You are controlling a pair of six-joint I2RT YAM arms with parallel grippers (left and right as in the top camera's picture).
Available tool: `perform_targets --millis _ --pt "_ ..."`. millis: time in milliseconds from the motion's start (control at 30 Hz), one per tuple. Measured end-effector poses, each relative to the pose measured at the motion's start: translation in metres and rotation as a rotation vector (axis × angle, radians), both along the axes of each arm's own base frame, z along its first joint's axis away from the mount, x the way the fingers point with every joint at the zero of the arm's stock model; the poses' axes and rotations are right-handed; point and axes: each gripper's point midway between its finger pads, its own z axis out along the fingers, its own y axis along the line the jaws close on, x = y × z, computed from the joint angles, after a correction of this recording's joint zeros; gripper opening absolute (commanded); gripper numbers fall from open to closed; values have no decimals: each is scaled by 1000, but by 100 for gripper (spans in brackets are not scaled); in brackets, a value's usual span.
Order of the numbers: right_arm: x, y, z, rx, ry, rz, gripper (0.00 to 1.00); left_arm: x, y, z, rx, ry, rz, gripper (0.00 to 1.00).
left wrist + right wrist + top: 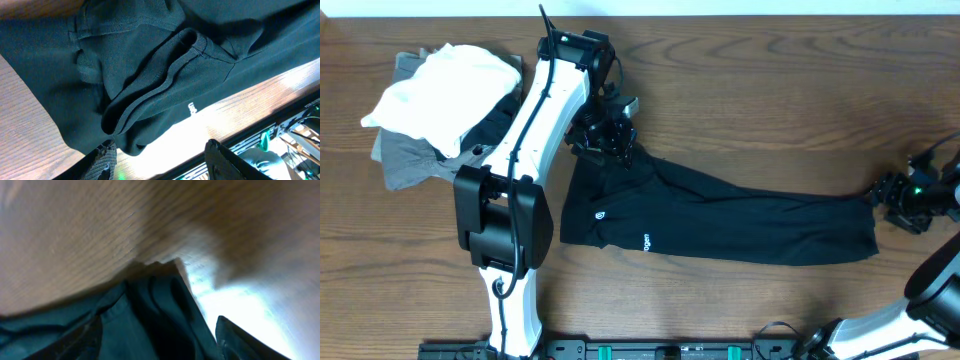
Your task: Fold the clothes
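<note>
The black garment (720, 215) lies in the middle of the table (770, 90) as a long band. Its axis runs left to right, with the logo end at the left and the right end slightly nearer. It seems laid out straight for the next fold: the left gripper (610, 140) at its far-left corner and the right gripper (890, 193) at its right end both gape, grasping nothing.

Brown wooden table (770, 90), grain running lengthwise. At the table's far left corner, a crumpled white garment (445, 88), heaped on top of a grey garment (405, 160) spilling toward the table's left edge. Along the table's near edge, a black rail (570, 350) with green fittings.
</note>
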Motion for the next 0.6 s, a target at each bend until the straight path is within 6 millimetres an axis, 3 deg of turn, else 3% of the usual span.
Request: perform_targets --millis 133,300,433,600 --pt "-5 7 -19 49 27 73 73 0 0 0 -1 -1 -3 59" --pt "-13 18 -20 99 65 120 73 0 0 0 -3 -4 -10 59" --pt "-22 30 -22 112 134 162 58 1 0 0 -5 -8 -14 59" --pt "-25 42 -27 48 221 228 24 1 0 0 -7 -12 -21 59"
